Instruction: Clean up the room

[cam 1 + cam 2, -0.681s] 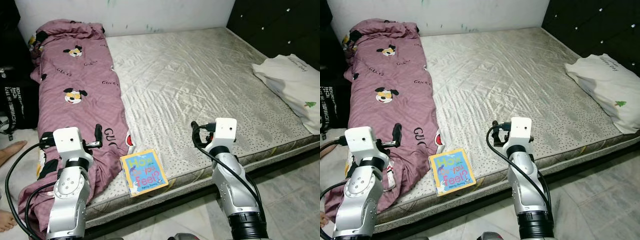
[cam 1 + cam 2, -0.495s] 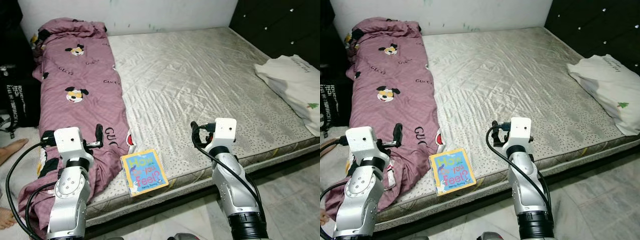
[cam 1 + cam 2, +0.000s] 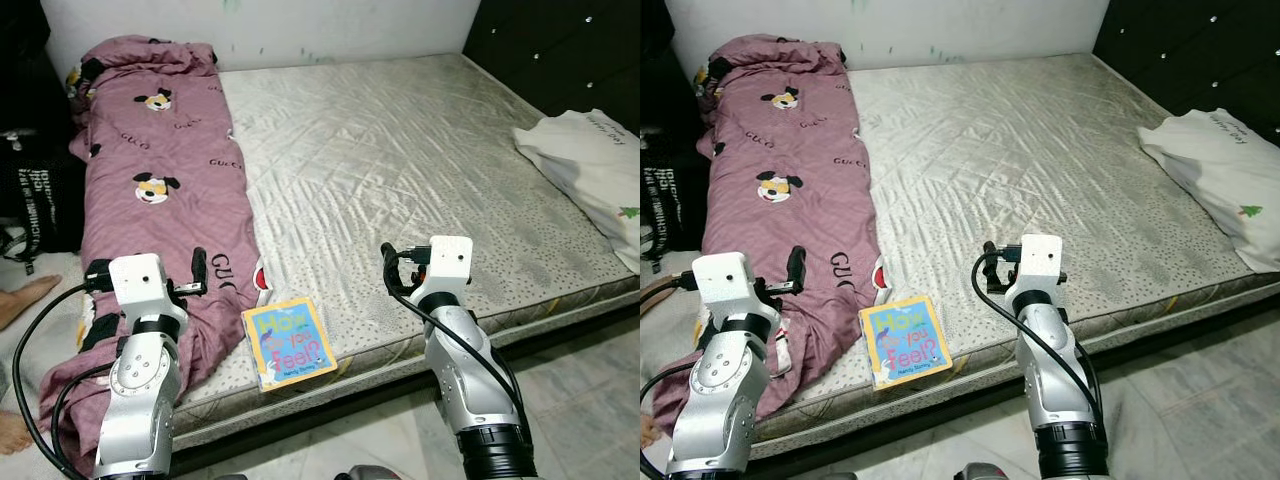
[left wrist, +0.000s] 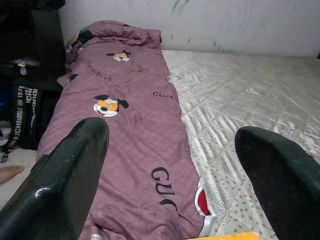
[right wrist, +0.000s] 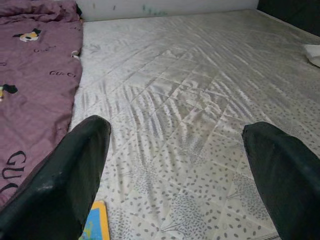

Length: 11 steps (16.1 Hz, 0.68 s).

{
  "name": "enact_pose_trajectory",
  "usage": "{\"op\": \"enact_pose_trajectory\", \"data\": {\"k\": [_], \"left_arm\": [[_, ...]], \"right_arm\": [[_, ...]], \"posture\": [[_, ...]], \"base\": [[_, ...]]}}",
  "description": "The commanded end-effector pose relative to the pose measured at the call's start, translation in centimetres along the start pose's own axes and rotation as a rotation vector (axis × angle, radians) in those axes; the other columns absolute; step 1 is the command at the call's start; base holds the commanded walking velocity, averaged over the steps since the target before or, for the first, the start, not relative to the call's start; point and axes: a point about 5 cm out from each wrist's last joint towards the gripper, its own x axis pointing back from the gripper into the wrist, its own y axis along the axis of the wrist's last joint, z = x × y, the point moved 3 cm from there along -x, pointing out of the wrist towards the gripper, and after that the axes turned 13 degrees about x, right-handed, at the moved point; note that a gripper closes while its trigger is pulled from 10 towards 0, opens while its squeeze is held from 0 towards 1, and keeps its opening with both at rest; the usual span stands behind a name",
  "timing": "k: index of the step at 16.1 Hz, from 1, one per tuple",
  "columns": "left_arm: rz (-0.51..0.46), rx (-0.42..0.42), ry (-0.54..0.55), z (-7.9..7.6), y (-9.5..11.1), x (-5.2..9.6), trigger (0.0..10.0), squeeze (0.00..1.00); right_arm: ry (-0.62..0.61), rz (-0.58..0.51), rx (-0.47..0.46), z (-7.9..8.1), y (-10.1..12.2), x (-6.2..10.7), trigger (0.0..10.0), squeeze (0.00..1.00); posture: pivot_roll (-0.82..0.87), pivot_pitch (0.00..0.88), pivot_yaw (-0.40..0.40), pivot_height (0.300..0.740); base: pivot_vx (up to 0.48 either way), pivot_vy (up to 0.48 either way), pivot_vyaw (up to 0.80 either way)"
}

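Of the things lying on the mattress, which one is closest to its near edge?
The book, lying flat at the near edge between the grippers; the pillow and blanket reach farther back.

Bedroom: bed against a white wall.
We list a bare quilted mattress (image 3: pixel 400 170) with a silver sheen on a low dark base; a white wall (image 3: pixel 300 25) behind it with faint green marks; a dark tufted headboard (image 3: pixel 560 50) along the right side; pale marbled floor tiles (image 3: pixel 590 400) at the foot; a black bag (image 3: pixel 35 205) with white lettering on the left. Even indoor light.
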Motion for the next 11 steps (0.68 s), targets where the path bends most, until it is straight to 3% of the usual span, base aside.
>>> {"op": "enact_pose_trajectory", "data": {"k": [1,11], "left_arm": [[-0.002,-0.003,-0.010,-0.31,0.21,-0.05,10.0,0.00],[-0.003,0.002,-0.001,-0.27,0.21,-0.10,10.0,0.00]], "right_arm": [[-0.006,-0.024,0.007,-0.29,0.56,0.03,10.0,0.00],[0.001,-0.023,0.010,-0.21,0.53,-0.02,10.0,0.00]], "posture": [[0.07,0.047,-0.028,0.736],[0.07,0.051,-0.028,0.637]], "base": [[0.000,0.000,0.00],[0.000,0.000,0.00]]}}
